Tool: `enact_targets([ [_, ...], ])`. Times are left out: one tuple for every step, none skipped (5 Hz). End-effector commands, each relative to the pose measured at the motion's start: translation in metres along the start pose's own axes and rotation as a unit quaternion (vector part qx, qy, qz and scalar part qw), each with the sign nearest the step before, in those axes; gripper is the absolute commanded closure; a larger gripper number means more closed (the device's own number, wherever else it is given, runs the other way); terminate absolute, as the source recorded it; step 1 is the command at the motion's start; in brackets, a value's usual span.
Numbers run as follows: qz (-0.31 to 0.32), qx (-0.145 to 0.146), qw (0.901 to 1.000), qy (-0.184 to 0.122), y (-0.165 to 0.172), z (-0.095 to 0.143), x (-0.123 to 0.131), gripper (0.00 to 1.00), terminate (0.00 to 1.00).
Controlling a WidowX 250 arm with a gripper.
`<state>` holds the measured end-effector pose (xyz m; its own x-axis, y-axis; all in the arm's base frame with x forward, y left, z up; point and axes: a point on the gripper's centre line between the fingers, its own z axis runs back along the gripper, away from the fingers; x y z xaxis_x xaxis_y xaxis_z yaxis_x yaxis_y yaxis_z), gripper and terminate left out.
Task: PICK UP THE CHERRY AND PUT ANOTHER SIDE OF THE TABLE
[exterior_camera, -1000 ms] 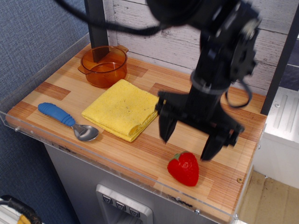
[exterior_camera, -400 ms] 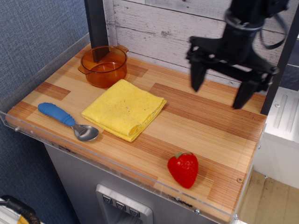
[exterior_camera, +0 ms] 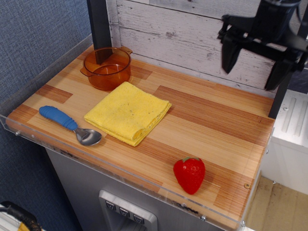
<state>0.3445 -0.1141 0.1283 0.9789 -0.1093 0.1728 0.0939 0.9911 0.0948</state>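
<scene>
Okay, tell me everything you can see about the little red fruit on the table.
The small glossy red strawberry-shaped toy fruit looks like smooth plastic, with a highlight on its skin and a small green leafy top facing the back of the table. It tapers to a rounded tip pointing toward the front edge. It rests on the wooden-plank-patterned tabletop near the front right corner, close to the clear acrylic rim. Only the tabletop touches it.

The gripper hangs at two o'clock, fingers pointing down, jaws spread wide and holding nothing.
</scene>
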Motion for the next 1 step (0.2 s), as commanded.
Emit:
enact_targets([
  [-0.029,-0.013,0.9989,-0.034,-0.0078,0.0182,0.0087,0.00,1.00],
])
